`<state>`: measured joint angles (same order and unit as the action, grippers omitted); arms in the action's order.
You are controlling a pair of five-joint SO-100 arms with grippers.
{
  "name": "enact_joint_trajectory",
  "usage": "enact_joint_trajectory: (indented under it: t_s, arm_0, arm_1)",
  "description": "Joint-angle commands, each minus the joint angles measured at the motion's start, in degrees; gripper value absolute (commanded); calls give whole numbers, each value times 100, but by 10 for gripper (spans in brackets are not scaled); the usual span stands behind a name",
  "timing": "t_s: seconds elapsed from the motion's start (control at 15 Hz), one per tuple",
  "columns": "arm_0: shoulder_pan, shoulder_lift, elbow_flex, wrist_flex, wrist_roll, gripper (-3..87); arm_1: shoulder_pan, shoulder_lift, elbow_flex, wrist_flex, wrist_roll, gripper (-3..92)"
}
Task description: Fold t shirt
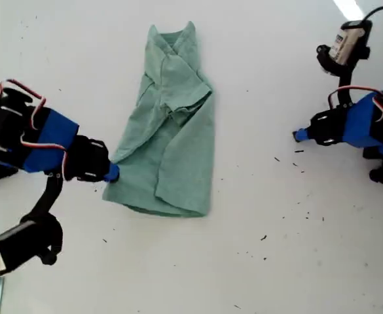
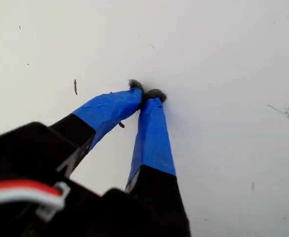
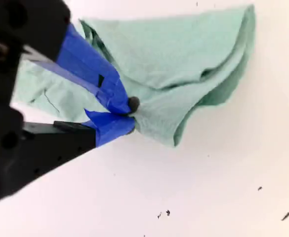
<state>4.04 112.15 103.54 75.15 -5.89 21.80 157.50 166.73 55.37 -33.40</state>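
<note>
The t shirt point(image 1: 178, 131) lies on the white table point(image 1: 276, 261) in the middle of the exterior view, pale sage green and only partly folded lengthwise, with its near end still spread wide and its neck at the far end. My second gripper point(image 1: 112, 173) comes in from the exterior view's left and meets the shirt's near corner. In the second wrist view its blue-taped fingertips point(image 3: 130, 116) are pinched together on the edge of the t shirt point(image 3: 184, 54). My first gripper point(image 1: 299, 135) is at the exterior view's right, well away from the cloth. It is shut over bare table with nothing in it point(image 2: 146, 94).
Small dark specks point(image 1: 264, 238) are scattered over the table near the exterior view's lower right. The arm bodies with their red wires fill the exterior view's left edge point(image 1: 21, 137) and right edge point(image 1: 368, 121).
</note>
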Motion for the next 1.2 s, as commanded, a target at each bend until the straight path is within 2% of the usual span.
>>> enact_joint_trajectory:
  t_s: [0.0,0.13,0.27,0.33,0.53,0.6,0.67,0.73,0.93,1.0,1.07,1.13]
  arm_0:
    - [-141,-404,-1072,62,281,-2]
    - [70,-1758,-2681,53,668,-2]
    - [229,-3990,-5370,220,1169,-2]
    - [202,-4518,-5537,-369,1371,-3]
    - [-44,-5590,-5572,-1582,1731,3]
    - [-79,-5739,-5581,-1942,1969,203]
    - [-141,-5660,-5581,-1942,1978,278]
    - [-185,-5142,-5528,-1696,1978,297]
    - [-633,-2804,-4860,-562,1978,305]
    - [-826,-1925,-3929,-378,1934,297]
    - [-984,-888,-2479,-545,1863,292]
    - [-1090,396,-580,-1169,1731,276]
  arm_1:
    - [-18,167,79,-18,44,25]
    - [-9,527,202,114,62,25]
    - [9,703,264,176,70,25]
    - [9,703,264,176,70,25]
    - [-18,694,264,167,70,25]
    - [-18,694,264,167,70,25]
    - [-18,694,264,167,70,25]
    - [-18,694,272,167,79,25]
    - [-18,694,272,167,88,25]
    - [-18,694,272,167,88,25]
    - [-18,694,272,167,88,25]
    - [-18,694,272,167,88,25]
